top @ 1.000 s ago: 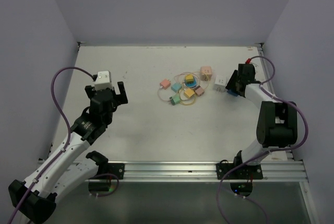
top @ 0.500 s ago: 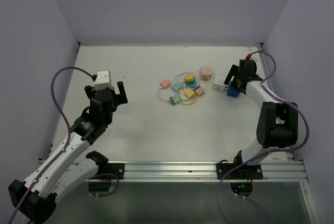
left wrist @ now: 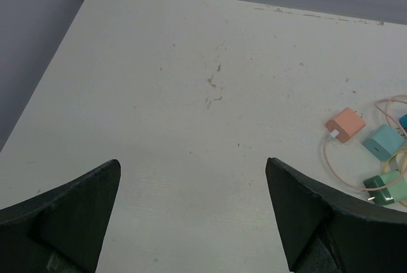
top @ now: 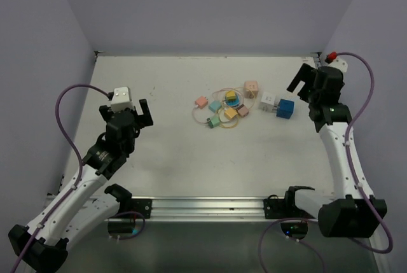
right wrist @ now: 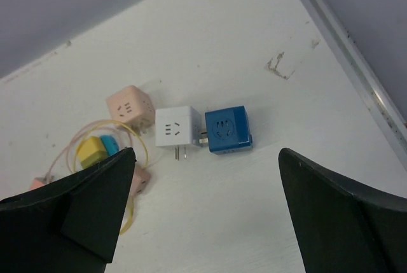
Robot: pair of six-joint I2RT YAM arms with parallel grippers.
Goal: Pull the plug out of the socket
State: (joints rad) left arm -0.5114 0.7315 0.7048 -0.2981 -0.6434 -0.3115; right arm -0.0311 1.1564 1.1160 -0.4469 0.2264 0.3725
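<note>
Since a second ago the right gripper has lifted up and back from the cubes, its jaws gone from half spread to fully wide, holding nothing. The blue cube-shaped plastic plug it was on now lies free on the white table, ahead of and well below that gripper, just beside the white cube socket. Brass pins show in the gap; whether they still sit in the socket I cannot tell. The left gripper has barely shifted, wide open and empty. The heap of pastel cubes and looped cords is cut off in both wrist views.
</note>
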